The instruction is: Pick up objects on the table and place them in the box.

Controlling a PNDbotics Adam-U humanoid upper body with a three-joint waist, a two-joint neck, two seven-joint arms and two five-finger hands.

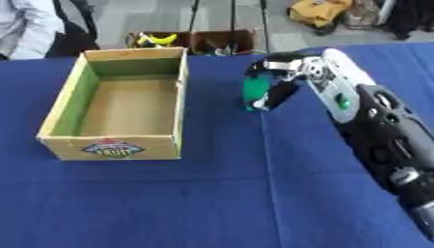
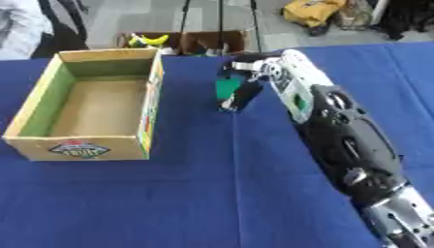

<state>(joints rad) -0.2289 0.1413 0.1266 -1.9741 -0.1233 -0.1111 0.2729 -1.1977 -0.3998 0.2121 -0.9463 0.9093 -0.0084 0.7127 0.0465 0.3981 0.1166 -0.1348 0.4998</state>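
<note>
An open cardboard box point(image 1: 59, 104) with green inner walls and a fruit label on its front stands on the blue tablecloth at the left; nothing shows inside it. My right arm reaches in from the lower right across the table. Its right hand point(image 1: 278, 77) hangs fingers down just right of the box, open around a green object point(image 1: 255, 92) that rests on the cloth. Only the object's green side shows between the fingers. My left hand is not visible in either view.
The blue cloth point(image 1: 212, 193) covers the whole table. Beyond the far edge stands a brown crate point(image 1: 203, 41) with a yellow item in it, tripod legs and bags on the floor. A person's sleeve shows at the upper left corner.
</note>
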